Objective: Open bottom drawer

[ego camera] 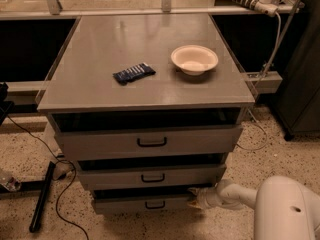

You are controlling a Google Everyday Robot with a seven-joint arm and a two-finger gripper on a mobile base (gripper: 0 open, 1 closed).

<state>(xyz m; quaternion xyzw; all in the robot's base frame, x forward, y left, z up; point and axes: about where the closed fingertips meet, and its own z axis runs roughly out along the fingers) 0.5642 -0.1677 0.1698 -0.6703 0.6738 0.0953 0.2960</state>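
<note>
The bottom drawer is the narrowest grey front at the foot of the cabinet, with a small black loop handle. It stands slightly out, with a dark gap above it. My gripper reaches in from the lower right on a white arm. It sits at the drawer's right end, at the top corner of the front panel. The middle drawer and the top drawer sit above, each also a little out.
The cabinet top carries a white bowl and a dark blue snack packet. Black cables and a black bar lie on the speckled floor at the left. A dark cabinet stands at the right.
</note>
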